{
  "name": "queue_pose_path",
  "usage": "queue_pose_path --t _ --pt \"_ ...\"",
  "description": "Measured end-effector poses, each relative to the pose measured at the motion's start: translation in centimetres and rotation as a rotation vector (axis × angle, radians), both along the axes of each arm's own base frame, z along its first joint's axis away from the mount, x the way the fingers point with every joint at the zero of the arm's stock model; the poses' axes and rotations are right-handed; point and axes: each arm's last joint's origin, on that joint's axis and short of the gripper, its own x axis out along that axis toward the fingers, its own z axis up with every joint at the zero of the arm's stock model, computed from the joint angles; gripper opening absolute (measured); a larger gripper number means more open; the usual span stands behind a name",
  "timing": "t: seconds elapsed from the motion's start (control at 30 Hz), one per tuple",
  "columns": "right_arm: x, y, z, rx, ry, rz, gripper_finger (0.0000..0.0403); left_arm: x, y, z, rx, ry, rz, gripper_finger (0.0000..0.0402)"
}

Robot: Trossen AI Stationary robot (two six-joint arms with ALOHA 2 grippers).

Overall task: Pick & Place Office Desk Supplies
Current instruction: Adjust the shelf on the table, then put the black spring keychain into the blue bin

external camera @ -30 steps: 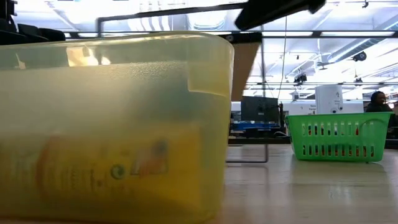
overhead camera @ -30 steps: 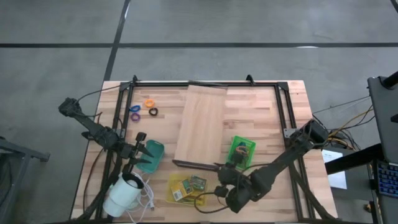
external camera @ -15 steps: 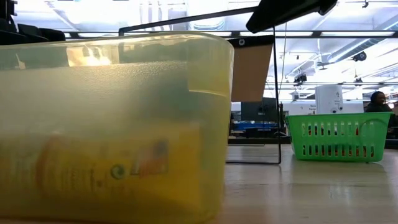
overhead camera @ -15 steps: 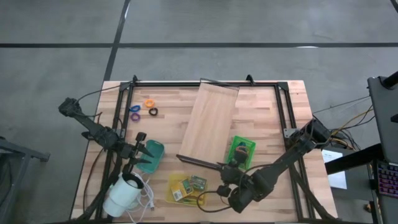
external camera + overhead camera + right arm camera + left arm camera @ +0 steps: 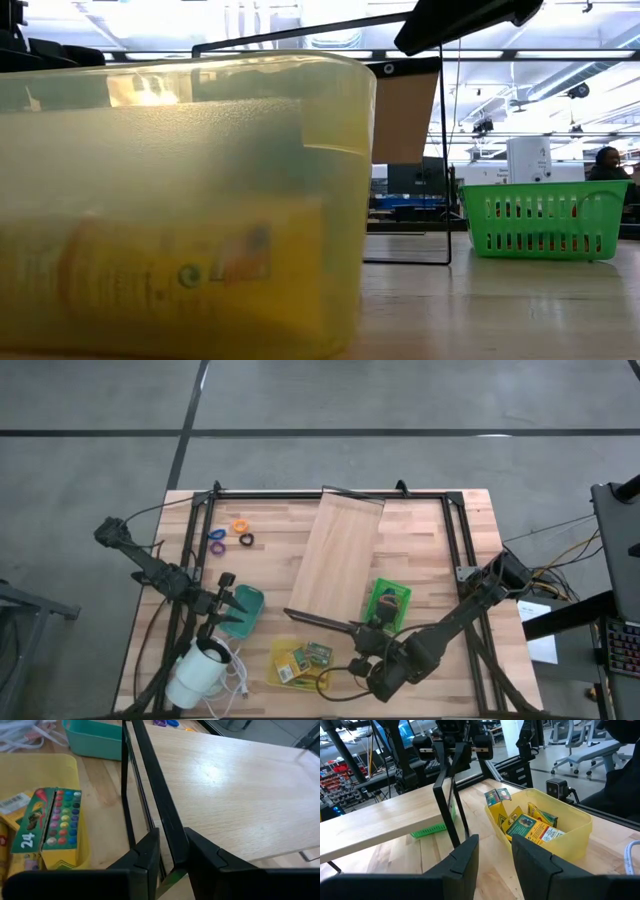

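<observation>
Butcher-block tabletop (image 5: 420,550) carrying smooth pale board (image 5: 335,565) on thin black metal frame; right gripper (image 5: 167,857) parted around frame bar. Left gripper (image 5: 495,855) hovering, fingers narrowly parted, empty. Small rings (image 5: 230,535) lying near far-left corner; crayon packets (image 5: 300,657) sitting in translucent yellow bin (image 5: 272,665).

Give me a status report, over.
Left end effector open beside teal bin. Right end effector at black frame. Rings loose on table. Wooden board mid-table.

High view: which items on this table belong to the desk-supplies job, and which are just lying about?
Job: orange ring, purple rings, black ring, crayon packs in the yellow bin.
Lying about: white corded device.
</observation>
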Motion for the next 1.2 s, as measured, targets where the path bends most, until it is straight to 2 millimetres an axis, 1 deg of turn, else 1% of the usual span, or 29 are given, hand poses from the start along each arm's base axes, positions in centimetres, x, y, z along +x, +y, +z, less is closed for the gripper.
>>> queue_pose_path --t 0.17,0.37,0.6,0.83,1.0,1.1,1.2 --pt "-0.1 0.0 0.2 0.05 -0.041 -0.035 0.0103 0.0 0.0 0.0 0.0 0.0 0.0 0.012" --pt "-0.2 0.2 0.5 0.065 -0.055 -0.025 0.0152 0.0 0.0 0.0 0.0 0.0 0.0 0.012" --pt "-1.3 1.3 1.6 0.058 -0.066 0.034 0.0197 0.0 0.0 0.0 0.0 0.0 0.0 0.012" --pt "-3.8 3.2 3.1 0.02 -0.077 0.145 0.0205 0.0 0.0 0.0 0.0 0.0 0.0 0.012" --pt "-6.4 5.0 4.1 0.029 -0.084 0.238 0.0205 0.0 0.0 0.0 0.0 0.0 0.0 0.012" --pt "-8.5 6.2 4.0 0.006 -0.068 0.302 0.0205 0.0 0.0 0.0 0.0 0.0 0.0 0.012" --pt "-10.3 6.6 3.7 -0.045 -0.096 0.297 0.0205 0.0 0.0 0.0 0.0 0.0 0.0 0.012"
